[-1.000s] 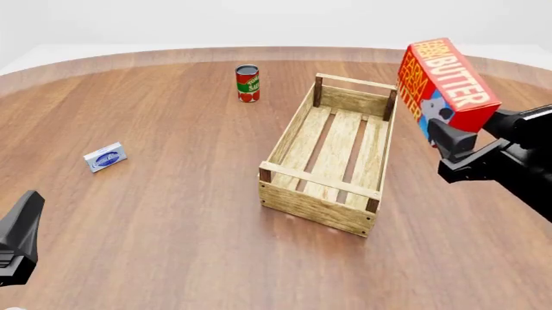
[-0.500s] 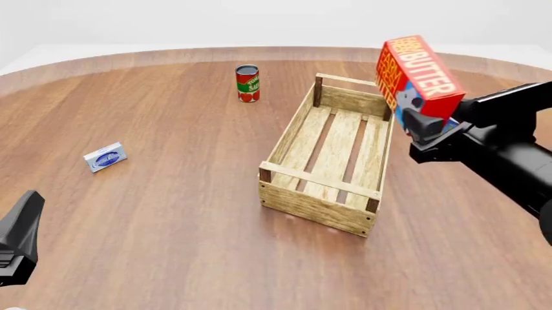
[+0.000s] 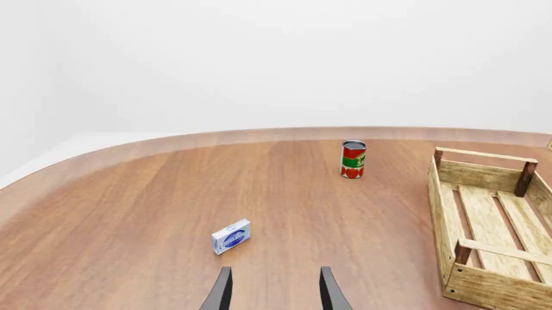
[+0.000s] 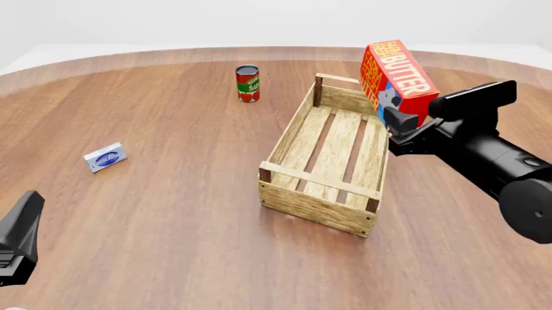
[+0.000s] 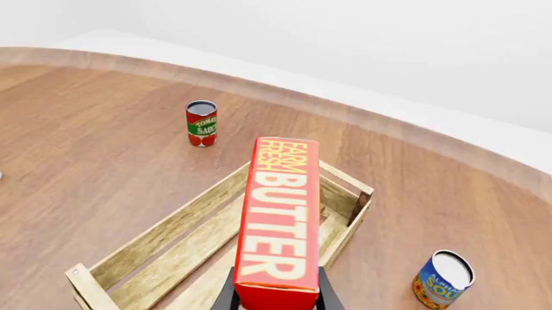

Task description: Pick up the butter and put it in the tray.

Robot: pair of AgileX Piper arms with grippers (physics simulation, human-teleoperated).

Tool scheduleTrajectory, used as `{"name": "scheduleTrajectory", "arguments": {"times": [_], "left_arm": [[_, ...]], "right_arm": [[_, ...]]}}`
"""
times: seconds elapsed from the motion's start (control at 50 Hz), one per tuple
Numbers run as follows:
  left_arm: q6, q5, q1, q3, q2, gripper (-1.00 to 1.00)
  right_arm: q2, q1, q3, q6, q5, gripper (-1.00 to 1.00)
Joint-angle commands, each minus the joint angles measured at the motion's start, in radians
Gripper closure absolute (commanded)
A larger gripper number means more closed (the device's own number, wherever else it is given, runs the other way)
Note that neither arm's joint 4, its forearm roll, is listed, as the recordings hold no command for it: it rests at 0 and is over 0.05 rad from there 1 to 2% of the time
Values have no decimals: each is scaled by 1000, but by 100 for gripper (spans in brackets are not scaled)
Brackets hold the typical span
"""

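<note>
The butter [image 4: 399, 79], a red carton with white lettering, is held tilted in the air above the far right corner of the tray [image 4: 330, 157]. My right gripper [image 4: 399, 124] is shut on its lower end. In the right wrist view the butter [image 5: 278, 216] fills the middle, with the tray [image 5: 164, 242] below it and the fingers [image 5: 226, 296] clamped on either side. My left gripper [image 3: 273, 296] is open near the table's front left, holding nothing; in the front view only part of the left gripper [image 4: 19, 236] shows.
A red tomato can [image 4: 247, 83] stands at the back, left of the tray. A small white-and-blue packet [image 4: 105, 157] lies at the left. A blue can [image 5: 441, 279] stands right of the tray, seen only in the right wrist view.
My right arm has carried the butter leftward, from right of the tray to above its far right corner. The left arm has not moved.
</note>
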Motion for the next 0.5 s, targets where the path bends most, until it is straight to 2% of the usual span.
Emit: {"name": "scheduleTrajectory", "arguments": {"times": [0.02,0.5], "left_arm": [[0,0,0,0,0,-100],[0,0,0,0,0,-100]], "right_arm": [[83,15,-45,34,-54,100],[243,44,-116,55,-94,100]]}}
